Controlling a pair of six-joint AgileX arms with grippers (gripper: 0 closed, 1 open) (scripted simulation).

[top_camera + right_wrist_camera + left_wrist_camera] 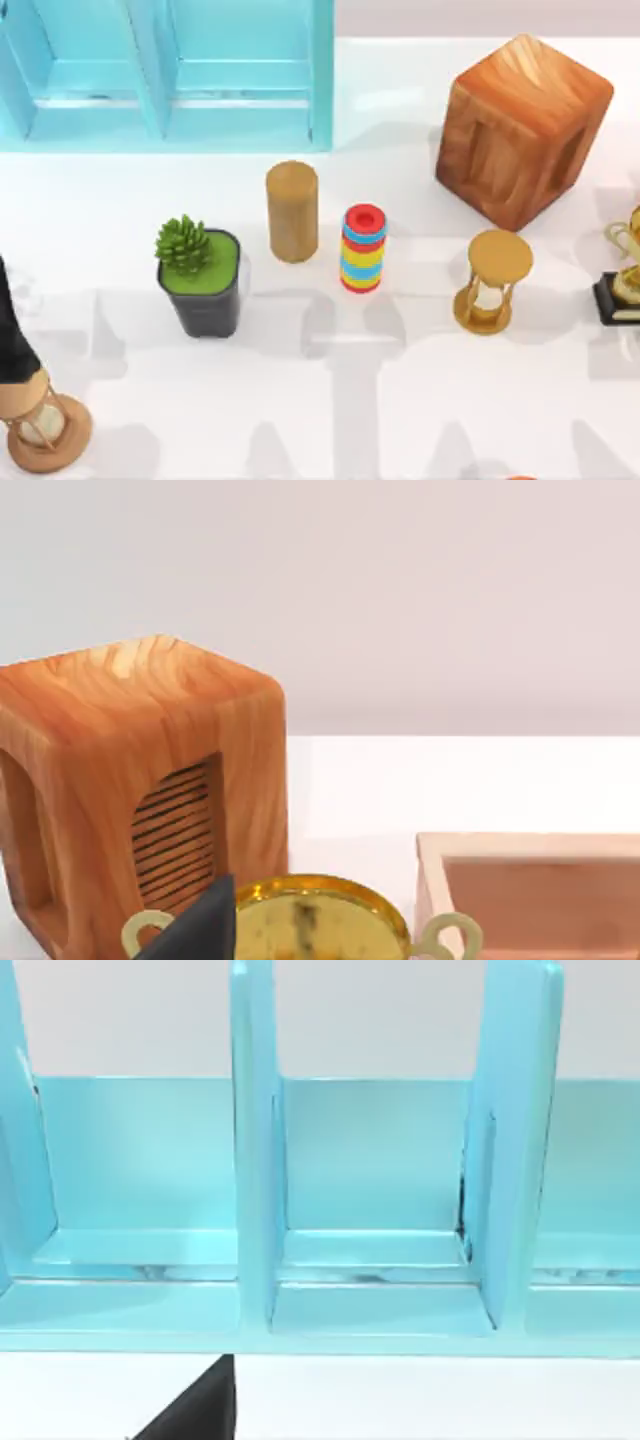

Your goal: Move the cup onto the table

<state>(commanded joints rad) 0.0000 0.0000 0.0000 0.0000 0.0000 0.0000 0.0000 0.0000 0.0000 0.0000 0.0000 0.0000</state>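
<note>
Jaws on either arm: can't tell if they're wide or narrow. The cup sits at the right edge, around 3 o'clock, so I'd pick it up there first, then set it down on the bare bench [330, 420] around 6.

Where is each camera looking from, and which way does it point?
Top view: above the table, looking down; the left arm shows at the left edge.
Left wrist view: on the left arm's wrist, facing the light-blue cabinet; a dark gripper part shows.
Right wrist view: on the right arm's wrist, facing the wooden box and gold trophy.
Shared: top and right wrist views both show the box.
</note>
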